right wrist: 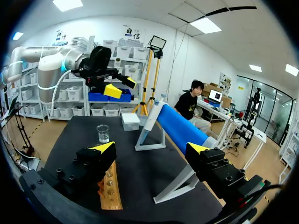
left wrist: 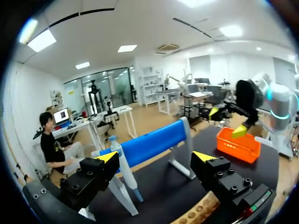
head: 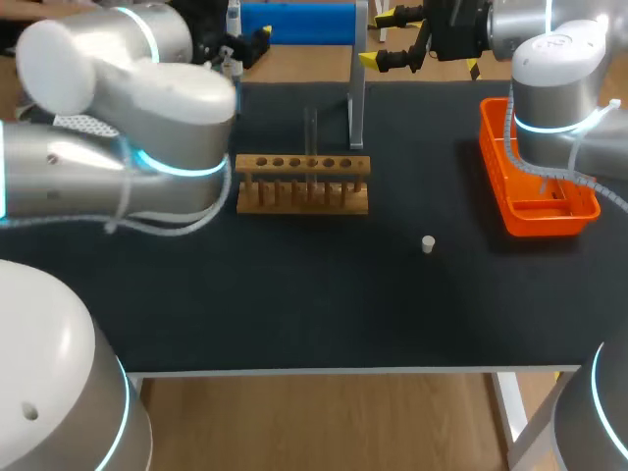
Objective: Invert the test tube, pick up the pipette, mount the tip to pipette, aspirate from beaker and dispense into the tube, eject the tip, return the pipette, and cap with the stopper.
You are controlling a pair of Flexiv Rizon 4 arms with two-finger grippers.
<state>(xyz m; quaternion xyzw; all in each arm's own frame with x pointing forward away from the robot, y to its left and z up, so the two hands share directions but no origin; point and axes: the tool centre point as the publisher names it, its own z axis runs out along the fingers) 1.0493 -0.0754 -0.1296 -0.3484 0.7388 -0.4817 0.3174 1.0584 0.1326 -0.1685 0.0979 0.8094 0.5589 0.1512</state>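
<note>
A clear test tube [head: 311, 130] stands upright in the wooden rack [head: 302, 183]. The small white stopper [head: 428, 243] lies on the black mat, right of the rack. On the blue-barred stand [left wrist: 147, 144] leans the pipette [left wrist: 122, 172], just ahead of my left gripper [left wrist: 156, 158], which is open and empty. My right gripper [right wrist: 151, 148] is open too and holds nothing; it hangs high over the table's far side [head: 397, 39]. Ahead of it sit the glass beaker [right wrist: 103, 133] and the white tip box [right wrist: 131, 121].
An orange tray [head: 535, 182] sits at the mat's right edge, under my right arm. The stand's white leg [head: 357, 98] rises just behind the rack. My bulky left arm [head: 147, 147] covers the mat's left part.
</note>
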